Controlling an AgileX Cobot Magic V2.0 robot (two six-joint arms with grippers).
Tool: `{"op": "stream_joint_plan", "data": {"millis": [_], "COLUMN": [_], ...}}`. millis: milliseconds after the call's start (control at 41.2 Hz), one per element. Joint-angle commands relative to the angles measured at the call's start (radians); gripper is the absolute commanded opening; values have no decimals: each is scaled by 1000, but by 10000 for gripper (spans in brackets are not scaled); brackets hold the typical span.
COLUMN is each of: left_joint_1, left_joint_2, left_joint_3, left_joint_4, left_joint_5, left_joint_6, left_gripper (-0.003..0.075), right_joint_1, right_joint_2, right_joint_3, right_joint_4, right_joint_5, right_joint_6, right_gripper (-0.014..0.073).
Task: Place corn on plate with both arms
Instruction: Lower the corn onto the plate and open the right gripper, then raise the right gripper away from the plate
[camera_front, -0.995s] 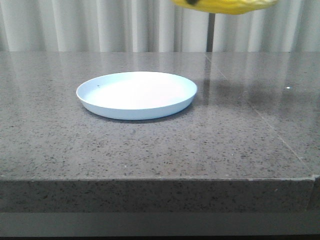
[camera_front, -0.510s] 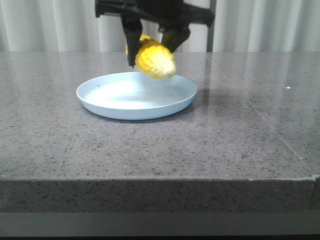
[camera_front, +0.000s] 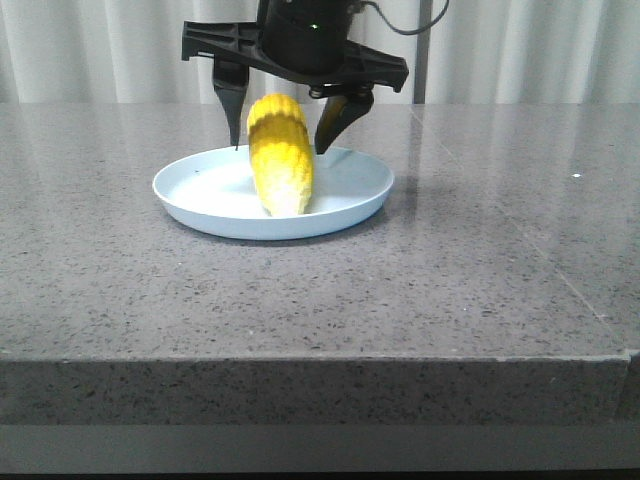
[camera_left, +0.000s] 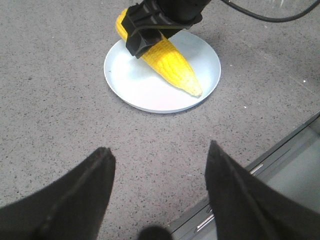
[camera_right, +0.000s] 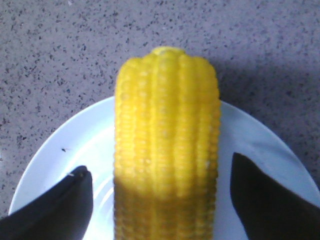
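— Grey speckled stone is seen nearest, where the surface (camera_front: 300, 300) ends in a thick front edge; what is found beyond it?

— A broad bare band of stone is crossed before the plate (camera_front: 350, 205) is reached. Open room is left to either side of it, more to the right, and behind it up to pale curtains (camera_front: 100, 50).

— Where is the corn (camera_front: 278, 155) placed?

— It is lying in the plate, its paler tapered end pointed toward the front rim and its thick end raised toward the far rim. From the left wrist view it is seen stretched across the plate (camera_left: 150, 92), tip near the rim.

— What stands in the way?

— The right gripper (camera_front: 282, 135) is hung directly over the thick end of the cob. Its fingers are spread apart, one on each side, and in the right wrist view a gap of plate is shown between each finger (camera_right: 55, 200) and the corn (camera_right: 167, 145), so nothing is clamped.

— And the left gripper (camera_left: 160, 180)?

— It is held well short of the plate, above bare stone near the surface's edge, its two dark fingers spread wide with nothing between them.
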Motion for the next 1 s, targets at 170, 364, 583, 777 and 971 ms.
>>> {"op": "stream_joint_plan", "data": {"millis": [170, 364, 583, 777, 971], "left_joint_1": [-7, -7, -7, -7, -7], "left_joint_2": [-1, -1, -1, -1, -1], "left_joint_3": [-26, -26, -26, -26, -26], "left_joint_4": [-10, -10, -10, -10, -10], "left_joint_5": [-75, -75, -75, -75, -75], "left_joint_6": [-10, -10, -10, -10, -10], "left_gripper": [400, 400, 400, 400, 400], "right_joint_1": [-4, -4, -63, -160, -179], "right_joint_2": [-132, -270, -466, -667, -899], "right_joint_3": [-35, -26, 81, 275, 482], "right_joint_4": [-41, 1, 213, 283, 271], "right_joint_5": [-15, 90, 159, 131, 129], "right_joint_6": [-75, -371, -752, -795, -795], "right_gripper": [622, 622, 619, 612, 612]}}
